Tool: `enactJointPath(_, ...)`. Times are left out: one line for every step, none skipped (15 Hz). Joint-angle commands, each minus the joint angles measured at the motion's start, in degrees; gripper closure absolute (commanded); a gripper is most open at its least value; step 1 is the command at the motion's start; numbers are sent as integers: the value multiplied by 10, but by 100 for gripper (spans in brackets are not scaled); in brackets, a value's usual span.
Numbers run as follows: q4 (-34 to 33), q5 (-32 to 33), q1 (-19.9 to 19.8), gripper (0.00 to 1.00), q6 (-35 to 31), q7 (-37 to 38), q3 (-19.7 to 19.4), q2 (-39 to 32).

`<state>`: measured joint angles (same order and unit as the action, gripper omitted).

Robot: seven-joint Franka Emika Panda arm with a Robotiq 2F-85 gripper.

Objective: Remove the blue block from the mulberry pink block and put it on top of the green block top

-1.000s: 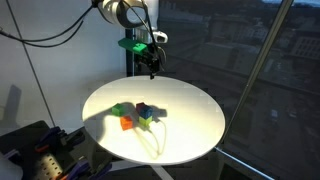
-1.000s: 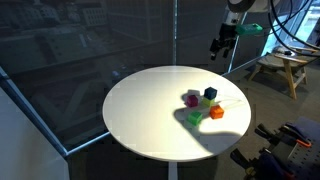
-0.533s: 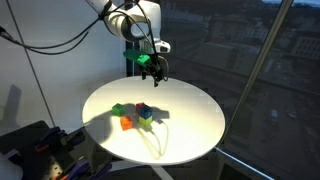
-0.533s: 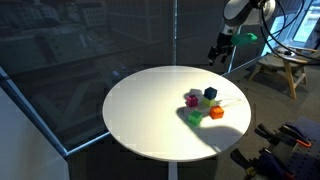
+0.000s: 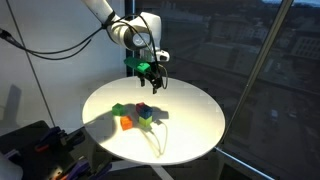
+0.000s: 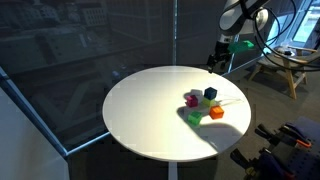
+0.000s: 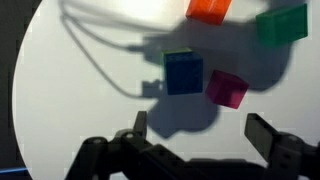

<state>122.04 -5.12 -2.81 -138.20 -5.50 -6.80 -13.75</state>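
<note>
2 fingers of the gripper [image 7: 203, 135] stand wide apart at the bottom of the wrist view. Nothing is between them, so the gripper is open and holds nothing. In an exterior view it hangs high over the edge of the round white table [image 5: 195, 130], well apart from the little bunch of blocks. The blue block [image 7: 183, 72] is the one it must take. In the wrist view the blue block lies up ahead of the gripper. It sits a little toward the finger on the left of the picture, not in the middle of the gap. The mulberry pink block [image 7: 227, 89] is just beside it, on the right and a bit nearer to the gripper, and their corners look like they touch. From here I cannot tell if the blue block rests on the pink one or only sits next to it. The green block [image 7: 281, 24] is farther off in the top right corner, near a red-orange block [image 7: 209, 9] at the top edge. The blue block is a cube, so it has no long side, and its flat sides look nearly square to the fingers. I think the gripper needs to go forward and down, and a bit left, so that only the blue block ends up between the 2 fingers. The other finger could bump the pink block, since it is so close.
</note>
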Motion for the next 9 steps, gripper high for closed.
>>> enactJointPath(0, 4, -12, 0, 1, 3, 13, -1)
enactJointPath(0, 4, -13, 0, 1, 3, 13, -1)
enactJointPath(0, 4, -13, 0, 1, 3, 14, -1)
enactJointPath(0, 4, -13, 0, 1, 3, 14, -1)
enactJointPath(0, 4, -13, 0, 1, 3, 14, -1)
enactJointPath(0, 4, -13, 0, 1, 3, 14, -1)
enactJointPath(0, 4, -13, 0, 1, 3, 14, -1)
enactJointPath(0, 4, -13, 0, 1, 3, 14, -1)
enactJointPath(-2, 4, -13, 0, 1, 2, 15, -4)
